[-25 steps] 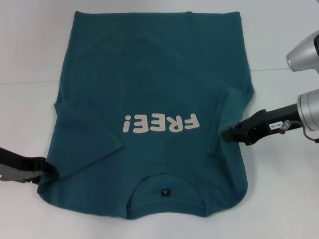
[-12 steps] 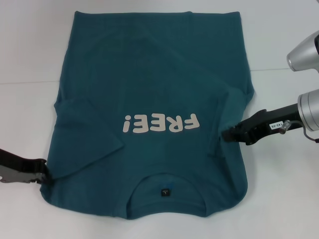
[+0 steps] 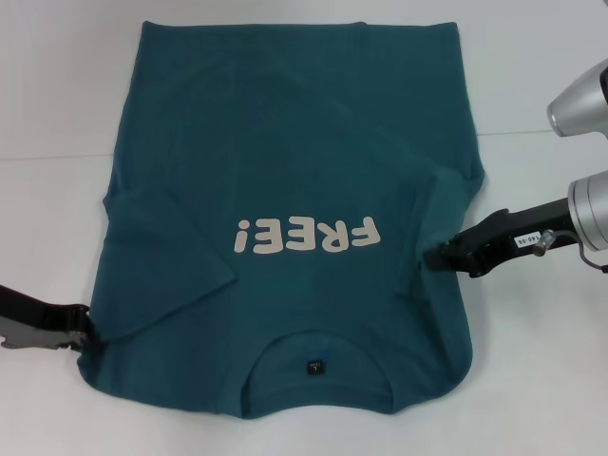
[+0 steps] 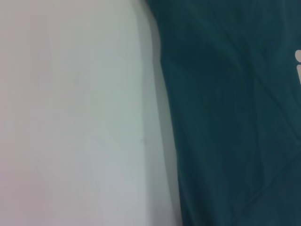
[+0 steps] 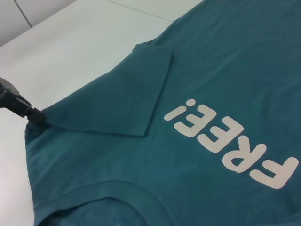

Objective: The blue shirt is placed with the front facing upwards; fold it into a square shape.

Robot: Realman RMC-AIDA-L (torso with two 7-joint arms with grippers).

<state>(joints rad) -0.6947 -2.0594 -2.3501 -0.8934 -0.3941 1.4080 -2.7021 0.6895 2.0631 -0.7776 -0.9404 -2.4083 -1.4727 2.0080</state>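
Shirt edges, both sides: blue shirt (image 3: 285, 237) flat on table (image 3: 532, 380), front up, sleeves folded in. Left gripper (image 3: 84, 328) just closed, tips at shoulder corner; right gripper (image 3: 429, 256) unmoved at opposite sleeve. Grip state: left holds shirt; right, cannot tell. Fold likely imminent.

A: Where does the head camera sit?

B: High up, looking forward and down, so the whole shirt (image 3: 285, 218) on the white counter (image 3: 47, 85) fits in, with the left hand (image 3: 81, 328) and right hand (image 3: 432, 256) at its sides.

A: And the left wrist camera?

B: Very near the counter (image 4: 70, 117), facing the shirt's edge (image 4: 225, 117); little else fits.

A: The right wrist one?

B: Low and slanted across the shirt (image 5: 117, 155), close to the white lettering (image 5: 230, 141), with the left hand (image 5: 35, 116) on the far side.

A: What do they share?

B: Head and right wrist both show the lettering (image 3: 309, 235), the folded sleeve and the left hand.
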